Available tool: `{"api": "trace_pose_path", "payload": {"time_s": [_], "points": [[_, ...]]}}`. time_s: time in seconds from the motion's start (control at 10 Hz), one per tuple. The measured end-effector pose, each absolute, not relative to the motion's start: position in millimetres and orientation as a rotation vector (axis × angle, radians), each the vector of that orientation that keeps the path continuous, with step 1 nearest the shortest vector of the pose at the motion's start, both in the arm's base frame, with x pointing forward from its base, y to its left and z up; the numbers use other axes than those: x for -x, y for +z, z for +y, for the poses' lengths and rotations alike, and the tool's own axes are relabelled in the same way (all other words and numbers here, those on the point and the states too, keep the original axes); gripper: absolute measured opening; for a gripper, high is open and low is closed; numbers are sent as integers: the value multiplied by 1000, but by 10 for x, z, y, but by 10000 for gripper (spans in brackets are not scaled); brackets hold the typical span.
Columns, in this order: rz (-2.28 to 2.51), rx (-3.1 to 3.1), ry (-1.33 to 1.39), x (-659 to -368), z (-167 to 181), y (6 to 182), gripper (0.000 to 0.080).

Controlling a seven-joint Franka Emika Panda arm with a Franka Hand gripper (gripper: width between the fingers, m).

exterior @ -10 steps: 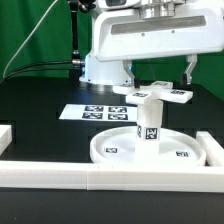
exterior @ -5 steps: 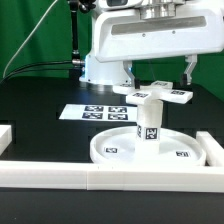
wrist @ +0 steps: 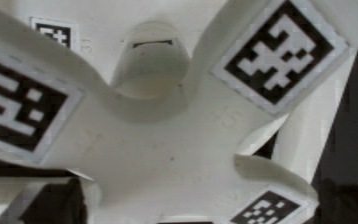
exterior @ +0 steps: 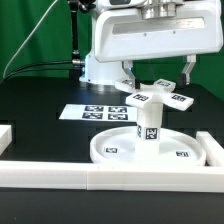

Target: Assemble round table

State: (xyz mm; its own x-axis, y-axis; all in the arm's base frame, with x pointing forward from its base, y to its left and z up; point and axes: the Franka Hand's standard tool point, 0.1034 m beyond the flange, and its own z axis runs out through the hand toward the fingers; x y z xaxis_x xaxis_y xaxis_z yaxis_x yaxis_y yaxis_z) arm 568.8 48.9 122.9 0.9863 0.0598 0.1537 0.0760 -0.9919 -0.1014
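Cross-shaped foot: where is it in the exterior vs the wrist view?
Exterior view: the cross-shaped foot sits on top of the leg, right of centre.
Wrist view: the foot fills almost the whole picture, seen close up.
Shared landmark: the square tags on its arms.

bright even light, faint shadows, exterior view grainy, wrist view's cross-shaped foot [wrist: 162,105] soft and blurred

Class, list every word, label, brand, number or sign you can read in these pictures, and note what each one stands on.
No words, brand names or numbers can be read anywhere.
Cross-shaped foot: black-and-white square tags, patterns only, no letters.
Leg: the same kind of tags, patterns only.
Round disc: small tags, too small to make out.
Marker board: two rows of tags, patterns only.
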Motion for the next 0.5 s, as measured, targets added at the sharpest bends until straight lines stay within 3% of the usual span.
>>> {"api": "trace_pose_path", "payload": {"time_s": [0.5], "points": [[-77,3030,-206,-5661,379,1136,649]]}}
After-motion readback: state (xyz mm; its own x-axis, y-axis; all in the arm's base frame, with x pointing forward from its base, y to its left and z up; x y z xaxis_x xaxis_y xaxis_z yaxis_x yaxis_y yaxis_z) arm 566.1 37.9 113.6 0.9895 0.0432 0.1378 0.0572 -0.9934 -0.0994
